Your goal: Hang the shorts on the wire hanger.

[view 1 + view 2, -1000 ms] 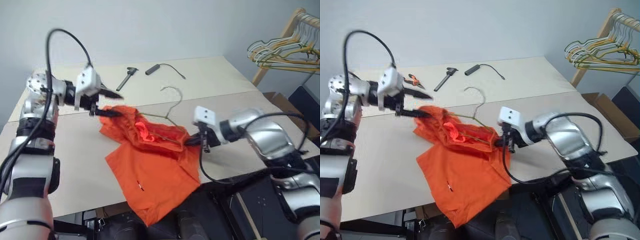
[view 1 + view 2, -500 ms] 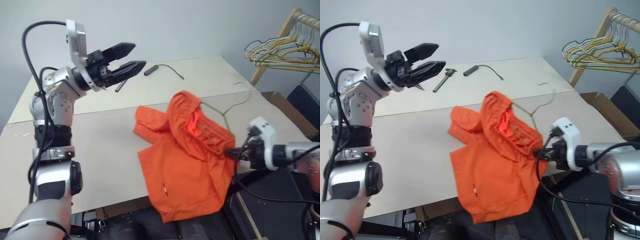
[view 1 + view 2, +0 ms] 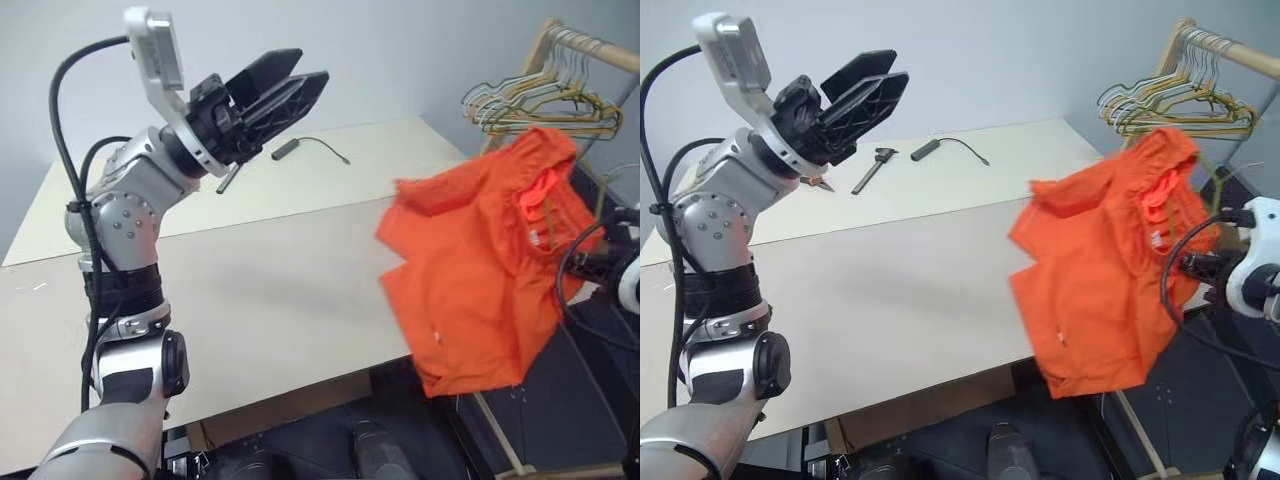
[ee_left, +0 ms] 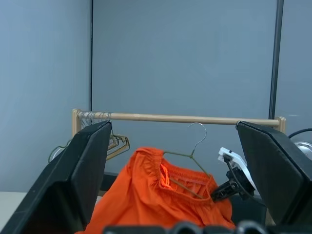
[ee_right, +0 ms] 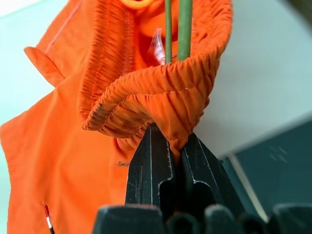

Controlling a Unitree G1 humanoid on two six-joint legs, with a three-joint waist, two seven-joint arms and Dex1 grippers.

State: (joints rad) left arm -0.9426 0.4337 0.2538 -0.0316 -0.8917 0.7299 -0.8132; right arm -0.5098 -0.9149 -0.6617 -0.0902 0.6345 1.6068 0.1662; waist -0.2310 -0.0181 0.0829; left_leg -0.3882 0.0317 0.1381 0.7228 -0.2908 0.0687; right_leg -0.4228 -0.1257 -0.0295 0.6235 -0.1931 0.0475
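Note:
The orange shorts (image 3: 480, 270) hang in the air over the table's right end and front edge, with the gathered waistband uppermost. The thin wire hanger (image 4: 187, 157) sits inside the waistband and its hook stands up in front of the rack. My right gripper (image 5: 168, 134) is shut on a fold of the waistband where the hanger's wires (image 5: 178, 29) run down into it. It shows low at the right (image 3: 1198, 266). My left gripper (image 3: 310, 68) is raised high over the table's left half, well clear of the shorts. It is open and empty.
A wooden rack (image 3: 560, 40) with several bunched hangers (image 3: 530, 100) stands just behind the shorts. The pale table (image 3: 250, 290) carries a black cable with a handle (image 3: 286, 150) and a black tool (image 3: 870, 168) at its far side.
My right gripper swung right and lifted the shorts on the hanger off the table toward the rack. The left gripper left the shorts, rose and turned. The camera turned right.

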